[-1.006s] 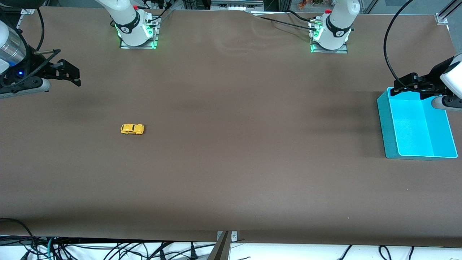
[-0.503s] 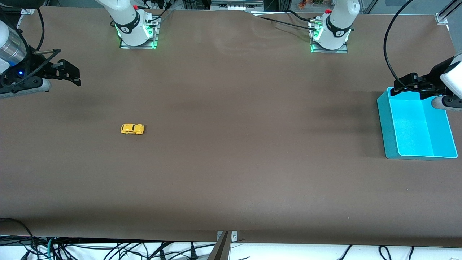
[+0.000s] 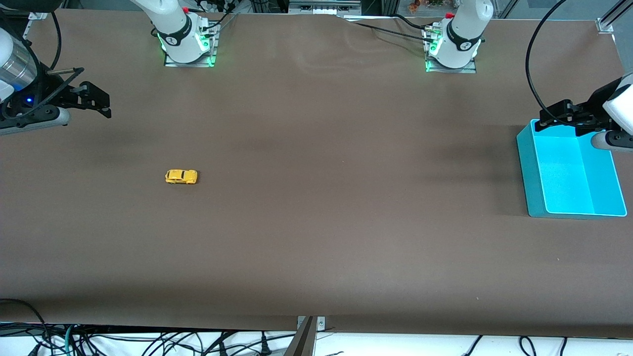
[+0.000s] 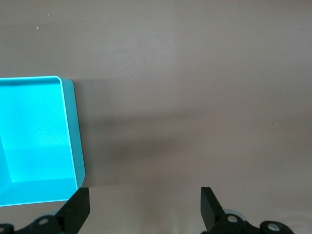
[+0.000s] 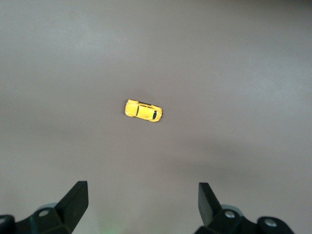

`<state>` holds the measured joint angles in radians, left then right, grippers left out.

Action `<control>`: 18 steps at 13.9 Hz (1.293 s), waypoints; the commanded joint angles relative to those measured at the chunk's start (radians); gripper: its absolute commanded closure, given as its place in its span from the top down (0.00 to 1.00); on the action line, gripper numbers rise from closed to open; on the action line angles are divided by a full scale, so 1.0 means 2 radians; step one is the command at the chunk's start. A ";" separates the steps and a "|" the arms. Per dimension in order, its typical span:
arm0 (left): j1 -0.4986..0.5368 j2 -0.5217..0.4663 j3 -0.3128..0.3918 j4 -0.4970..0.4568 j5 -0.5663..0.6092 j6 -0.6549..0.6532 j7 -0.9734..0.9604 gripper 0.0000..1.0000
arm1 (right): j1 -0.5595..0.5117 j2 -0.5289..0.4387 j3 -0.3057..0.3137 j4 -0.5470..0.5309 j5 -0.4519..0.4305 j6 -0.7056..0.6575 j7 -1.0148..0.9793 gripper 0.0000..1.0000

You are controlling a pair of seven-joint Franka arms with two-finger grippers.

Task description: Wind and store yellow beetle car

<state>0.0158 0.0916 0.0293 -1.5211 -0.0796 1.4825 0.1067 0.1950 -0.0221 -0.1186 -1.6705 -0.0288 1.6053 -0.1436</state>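
Brown table (image 3: 316, 222), yellow beetle car (image 3: 181, 176), cyan bin (image 3: 529, 168)

Brown table (image 3: 316, 237), cables (image 3: 148, 341) along its edge.

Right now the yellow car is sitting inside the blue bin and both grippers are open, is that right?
Not quite. The car sits on the bare table toward the right arm's end, well apart from the bin, as the front view shows. Both the left gripper and the right gripper are open.
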 commanded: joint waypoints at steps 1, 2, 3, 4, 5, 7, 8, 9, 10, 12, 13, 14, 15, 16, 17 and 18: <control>-0.001 -0.004 -0.002 0.002 0.006 -0.001 -0.003 1.00 | -0.002 -0.019 0.004 -0.018 0.000 0.007 0.008 1.00; -0.001 -0.004 -0.002 0.002 0.006 -0.001 -0.003 1.00 | -0.002 -0.019 0.004 -0.021 0.001 0.007 0.008 1.00; -0.001 -0.004 -0.002 0.002 0.006 -0.001 -0.003 1.00 | -0.002 -0.021 0.005 -0.025 0.001 0.008 0.008 1.00; -0.001 -0.004 -0.002 0.002 0.006 -0.001 -0.003 1.00 | -0.002 -0.022 0.005 -0.029 0.001 0.010 0.008 1.00; -0.001 -0.004 -0.002 0.002 0.006 -0.001 -0.003 1.00 | -0.002 -0.022 0.006 -0.032 0.002 0.012 0.008 1.00; -0.001 -0.004 -0.002 0.002 0.006 -0.001 -0.003 1.00 | -0.002 -0.022 0.006 -0.041 0.003 0.024 0.008 1.00; -0.001 -0.004 -0.002 0.002 0.006 -0.001 -0.003 1.00 | -0.002 -0.022 0.006 -0.047 0.003 0.031 0.008 1.00; -0.001 -0.004 -0.002 0.002 0.006 -0.001 -0.003 1.00 | -0.002 -0.022 0.006 -0.057 0.003 0.042 0.008 1.00; -0.001 -0.004 -0.002 0.002 0.006 -0.001 -0.003 1.00 | -0.002 -0.023 0.006 -0.068 0.003 0.054 0.008 1.00; -0.001 -0.004 -0.002 0.002 0.006 -0.001 -0.003 1.00 | -0.001 -0.023 0.006 -0.088 0.003 0.073 0.008 1.00; -0.001 -0.004 -0.002 0.002 0.006 -0.001 -0.003 1.00 | -0.001 -0.023 0.006 -0.103 0.003 0.086 0.008 1.00; -0.001 -0.004 -0.002 0.002 0.006 -0.001 -0.003 1.00 | -0.001 -0.024 0.006 -0.117 0.003 0.102 0.008 1.00; -0.001 -0.004 -0.002 0.002 0.006 -0.001 -0.003 1.00 | -0.001 -0.027 0.006 -0.133 0.003 0.119 0.008 1.00; -0.001 -0.004 -0.002 0.002 0.006 -0.001 -0.003 1.00 | -0.001 -0.028 0.008 -0.147 0.003 0.138 0.009 1.00; -0.001 -0.004 -0.002 0.002 0.006 -0.001 -0.003 1.00 | -0.001 -0.028 0.010 -0.162 0.004 0.157 0.009 1.00; -0.001 -0.004 -0.002 0.002 0.006 -0.001 -0.003 1.00 | -0.001 -0.028 0.011 -0.178 0.004 0.178 0.009 1.00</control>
<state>0.0158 0.0916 0.0293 -1.5211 -0.0796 1.4826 0.1067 0.1964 -0.0291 -0.1095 -1.9334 -0.0287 1.8881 -0.1428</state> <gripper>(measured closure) 0.000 0.000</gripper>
